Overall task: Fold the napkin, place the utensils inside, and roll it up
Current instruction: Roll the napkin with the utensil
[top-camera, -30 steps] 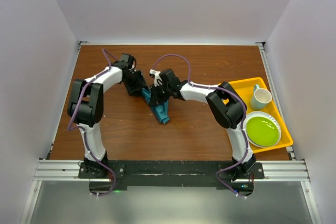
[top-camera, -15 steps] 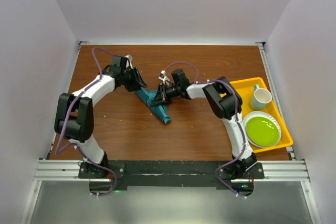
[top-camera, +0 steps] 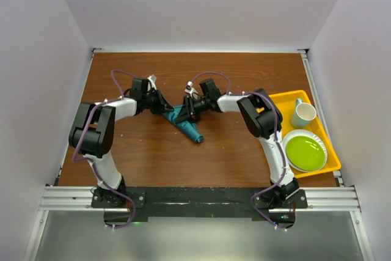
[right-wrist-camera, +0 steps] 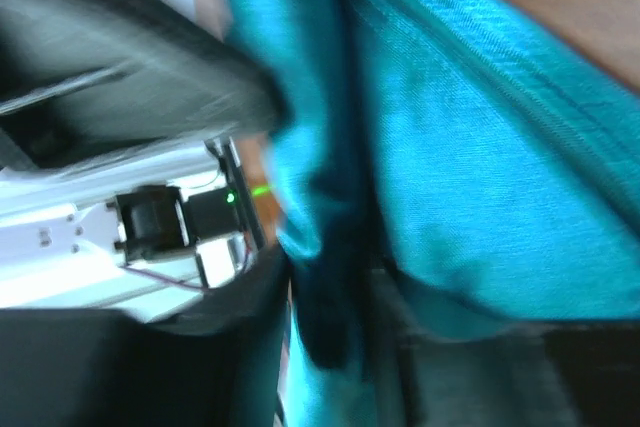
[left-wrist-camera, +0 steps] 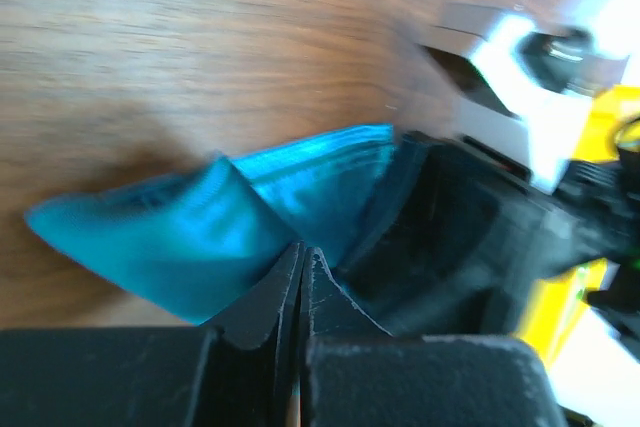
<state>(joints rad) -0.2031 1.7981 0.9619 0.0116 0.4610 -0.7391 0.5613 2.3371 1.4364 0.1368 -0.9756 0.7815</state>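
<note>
The napkin (top-camera: pixel 189 123) lies bunched at mid-desk (top-camera: pixel 244 77), one end raised between both arms. The left claw (left-wrist-camera: pixel 302 259) is closed to a sliver, pinching the cloth's far-left end. The right claw (top-camera: pixel 188 109) grips a fold, with cloth running between its fingers (right-wrist-camera: pixel 150 77).

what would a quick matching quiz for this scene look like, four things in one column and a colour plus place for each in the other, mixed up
Things:
1. napkin
2. plate
3. mug
4. tray

Descriptions:
A. yellow, holds two of the others
B. teal, bunched up, off the tray
C. pale, standing at the tray's far end
D. bright green, lying at the tray's near end

Pairs: 1-B, 2-D, 3-C, 4-A
</note>
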